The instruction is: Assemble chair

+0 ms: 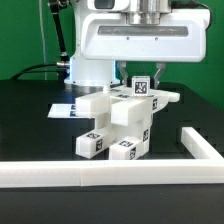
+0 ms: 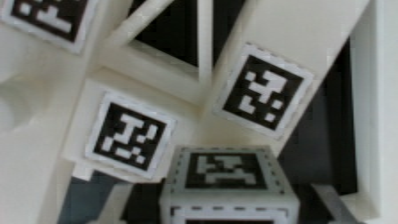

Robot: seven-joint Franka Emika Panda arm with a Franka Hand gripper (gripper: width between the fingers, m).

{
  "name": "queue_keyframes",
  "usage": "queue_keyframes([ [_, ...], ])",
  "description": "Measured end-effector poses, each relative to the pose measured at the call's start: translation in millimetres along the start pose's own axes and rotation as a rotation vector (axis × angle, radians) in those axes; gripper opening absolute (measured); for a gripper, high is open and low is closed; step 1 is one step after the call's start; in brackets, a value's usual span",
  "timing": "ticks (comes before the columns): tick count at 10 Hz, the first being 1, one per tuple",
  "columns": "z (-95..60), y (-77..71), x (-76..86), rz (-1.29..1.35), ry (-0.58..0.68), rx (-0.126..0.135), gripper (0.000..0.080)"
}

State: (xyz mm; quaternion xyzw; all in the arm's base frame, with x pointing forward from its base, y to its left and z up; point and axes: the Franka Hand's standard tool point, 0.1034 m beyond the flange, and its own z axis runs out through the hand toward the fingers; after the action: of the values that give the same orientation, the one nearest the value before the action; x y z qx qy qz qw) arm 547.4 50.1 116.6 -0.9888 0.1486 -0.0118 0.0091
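Note:
The partly built white chair (image 1: 118,122) stands mid-table, with blocky legs, bars and black-and-white tags. My gripper (image 1: 147,78) hangs right above its top, on the exterior view's right. Its jaws stand on either side of a small tagged white block (image 1: 141,87) at the top of the chair. In the wrist view the same block (image 2: 224,172) fills the space in my gripper (image 2: 226,203), with dark fingers tight against both its sides. Beyond it are two tagged panels (image 2: 263,88) and a white bar. The seat panel is not clearly separable.
The marker board (image 1: 62,110) lies flat at the exterior view's left, behind the chair. The long white border rail (image 1: 100,174) runs along the front and turns back on the right (image 1: 201,146). The arm's white base (image 1: 95,70) stands behind.

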Motion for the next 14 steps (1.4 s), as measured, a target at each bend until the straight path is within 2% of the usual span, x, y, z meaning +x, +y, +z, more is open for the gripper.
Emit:
queue_keyframes([
  [5,0.1,-0.9,-0.4,0.293,-0.001,0.002,0.0287],
  [11,0.5,-2.6,-0.8,0.786,-0.014,0.013,0.0287],
  [12,0.6,-3.0,-1.0,0.793,-0.014,0.013,0.036],
  [13,0.8,-2.9,-1.2,0.788,-0.015,0.013,0.036],
  [14,0.8,-2.9,-1.2,0.786,-0.015,0.013,0.0545],
])
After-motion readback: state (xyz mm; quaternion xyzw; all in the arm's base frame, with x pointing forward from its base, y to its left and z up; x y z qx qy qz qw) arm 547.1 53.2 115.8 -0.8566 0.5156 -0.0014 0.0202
